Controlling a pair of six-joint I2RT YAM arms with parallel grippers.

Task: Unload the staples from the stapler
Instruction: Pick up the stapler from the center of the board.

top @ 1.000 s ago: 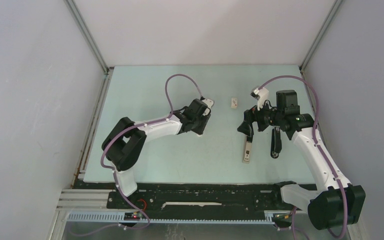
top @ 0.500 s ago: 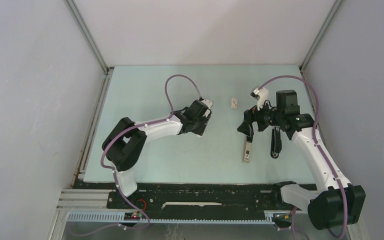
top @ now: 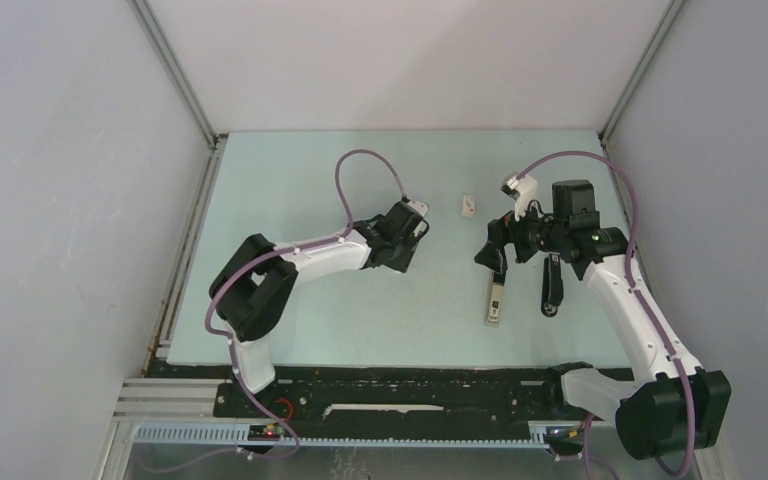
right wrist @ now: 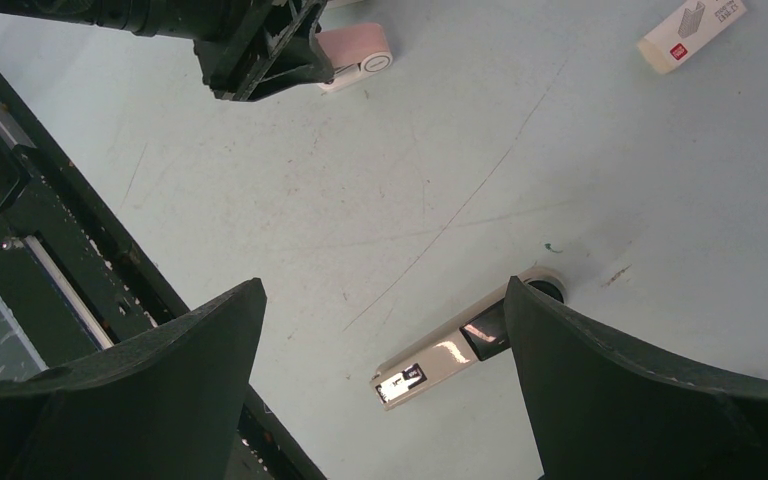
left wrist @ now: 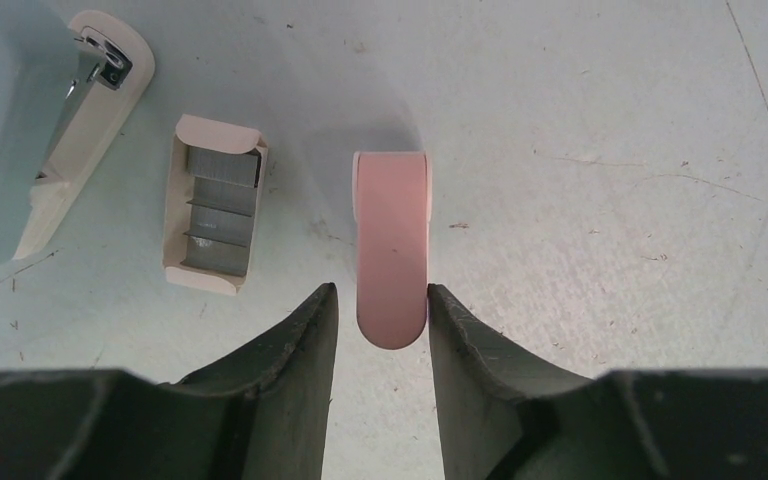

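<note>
A small pink stapler [left wrist: 391, 250] lies on the table. Its near end sits between the fingertips of my left gripper [left wrist: 378, 295], whose jaws stand open, with a gap showing on the left side. Beside it lies a small open cardboard box [left wrist: 175, 215] holding grey strips of staples [left wrist: 222, 200]. A beige stapler [right wrist: 450, 352] lies on the table under my right gripper [right wrist: 385, 290], which hangs wide open above it with nothing held. From above, the beige stapler [top: 495, 300] lies between the right gripper's fingers [top: 552, 290]. The left gripper [top: 410, 222] is at the pink stapler [top: 416, 208].
The staple box [top: 468, 206] sits between the two arms towards the back. The black base rail [right wrist: 20, 230] runs along the near table edge. Grey walls enclose the table on three sides.
The left gripper's jaws have parted slightly around the pink stapler, and the left arm has shifted a little to the right. The right arm has not moved.
</note>
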